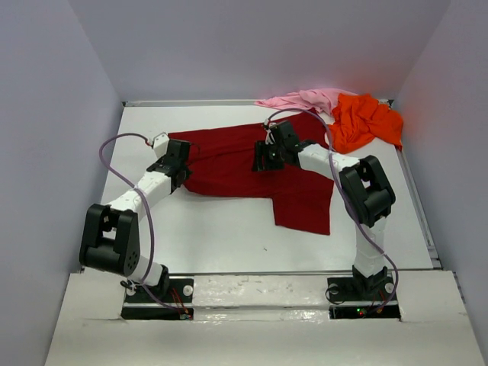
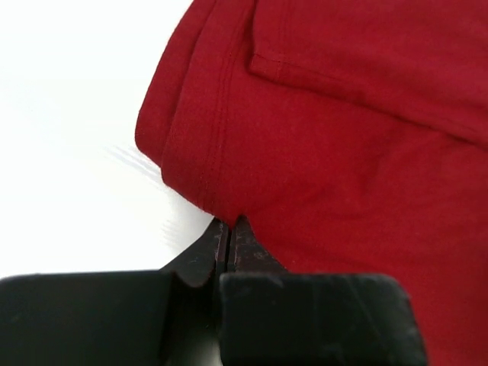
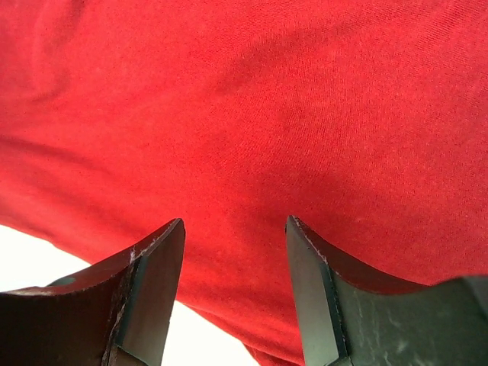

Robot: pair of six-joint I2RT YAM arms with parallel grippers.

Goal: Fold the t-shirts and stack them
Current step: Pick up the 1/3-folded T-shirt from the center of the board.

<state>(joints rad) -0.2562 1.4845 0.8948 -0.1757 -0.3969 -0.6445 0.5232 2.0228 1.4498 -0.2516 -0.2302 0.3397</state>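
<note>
The red shirt [image 1: 229, 171] lay spread flat across the middle of the table [image 1: 229, 244]. Its long axis ran left to right, from a narrow folded end at the left to a wider part at the right. One flap dropped toward the near edge on the right side. The orange shirt [image 1: 366, 122] sat bunched in the far right corner. The pink shirt [image 1: 301, 99] was crumpled along the far edge just beside it (the two touched, and the pink one also met the red shirt's far right corner).

The left arm [image 1: 137, 198] reached forward and inward, its elbow folded low near the base. The left gripper [image 1: 177, 166] was at the red shirt's left end. In the left wrist view its fingers [image 2: 206, 255] were pressed together, pinching the folded hem where the cloth layers converged at the tips (only the very edge was caught).

The right arm [image 1: 366, 191] bent back over its base and stretched leftward across the shirt. The right gripper [image 1: 267, 158] pointed down over the middle of the cloth. In the right wrist view its fingers [image 3: 152, 267] stood spread apart with red cloth showing between them, gripping nothing (whether the tips touched the fabric could not be told).
</note>
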